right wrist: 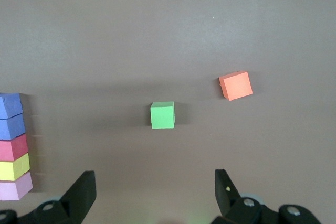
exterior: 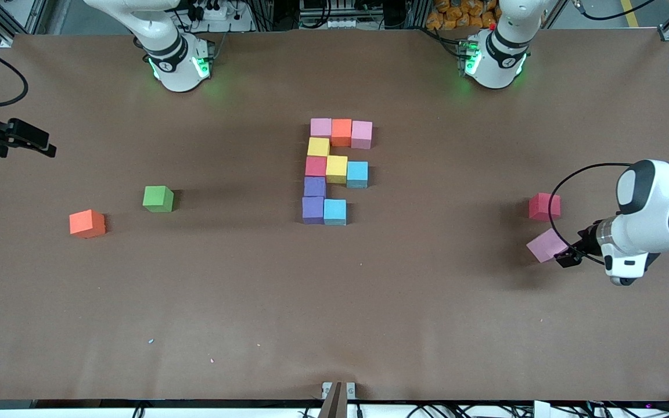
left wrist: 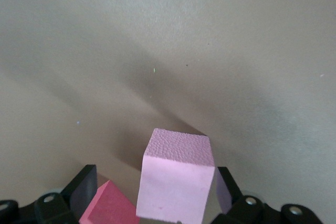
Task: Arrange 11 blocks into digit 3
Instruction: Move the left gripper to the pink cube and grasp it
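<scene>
Pink block [left wrist: 176,182] bracketed by left gripper [left wrist: 154,190] toward the left arm's end of the table, jaws spread wide and not clamped: one finger [left wrist: 224,184] hard beside a face, the other well clear, spare red block [left wrist: 107,205] visible in that gap. Probably on the table, turned askew to the figure. Likely trouble: uneven closing, so a shove or twist instead of a clean pinch; a clipped red block; a crooked carry. Farther out, ten-block figure [exterior: 334,171] at mid-table, apparently one short beside the nearer cyan block [exterior: 335,211]; tight slot, easy to knock neighbours. Right gripper [right wrist: 154,190] idle, fingers apart, over green cube [right wrist: 162,115] and loose orange block [right wrist: 235,85].
</scene>
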You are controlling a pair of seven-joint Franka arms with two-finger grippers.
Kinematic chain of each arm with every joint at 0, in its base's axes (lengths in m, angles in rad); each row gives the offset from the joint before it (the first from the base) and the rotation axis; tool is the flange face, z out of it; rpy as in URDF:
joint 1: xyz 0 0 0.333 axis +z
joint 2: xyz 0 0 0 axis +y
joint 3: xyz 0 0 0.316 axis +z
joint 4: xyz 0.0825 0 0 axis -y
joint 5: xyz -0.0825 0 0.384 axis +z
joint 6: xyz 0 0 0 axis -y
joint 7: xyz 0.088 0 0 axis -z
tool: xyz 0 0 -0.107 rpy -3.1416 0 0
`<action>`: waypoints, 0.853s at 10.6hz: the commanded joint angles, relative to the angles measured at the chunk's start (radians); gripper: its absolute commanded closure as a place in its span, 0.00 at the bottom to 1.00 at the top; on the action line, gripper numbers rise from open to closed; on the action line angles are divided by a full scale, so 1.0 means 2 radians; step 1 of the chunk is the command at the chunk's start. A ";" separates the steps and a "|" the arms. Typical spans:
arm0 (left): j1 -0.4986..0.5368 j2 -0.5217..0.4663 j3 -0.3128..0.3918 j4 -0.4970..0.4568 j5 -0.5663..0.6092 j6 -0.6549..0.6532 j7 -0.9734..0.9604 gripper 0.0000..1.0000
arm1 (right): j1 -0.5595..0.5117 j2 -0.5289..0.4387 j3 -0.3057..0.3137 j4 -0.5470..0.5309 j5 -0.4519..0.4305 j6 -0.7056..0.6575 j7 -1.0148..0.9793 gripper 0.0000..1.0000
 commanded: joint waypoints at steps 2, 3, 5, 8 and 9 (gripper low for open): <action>0.003 -0.007 -0.003 -0.020 0.012 0.013 -0.007 0.00 | 0.002 -0.010 -0.001 -0.004 -0.005 -0.006 0.010 0.00; 0.001 -0.007 -0.003 -0.019 0.012 0.014 -0.007 0.00 | 0.000 -0.009 -0.002 -0.004 -0.005 -0.004 0.011 0.00; -0.003 -0.004 -0.002 -0.019 0.013 0.014 -0.007 0.00 | -0.015 -0.006 -0.004 -0.005 -0.004 0.000 0.011 0.00; -0.003 0.002 -0.002 -0.019 0.013 0.015 -0.008 0.00 | -0.022 -0.008 -0.004 -0.003 -0.003 0.013 0.016 0.00; -0.003 0.005 -0.002 -0.019 0.021 0.015 -0.008 0.00 | -0.031 -0.006 -0.004 -0.001 -0.004 0.018 0.015 0.00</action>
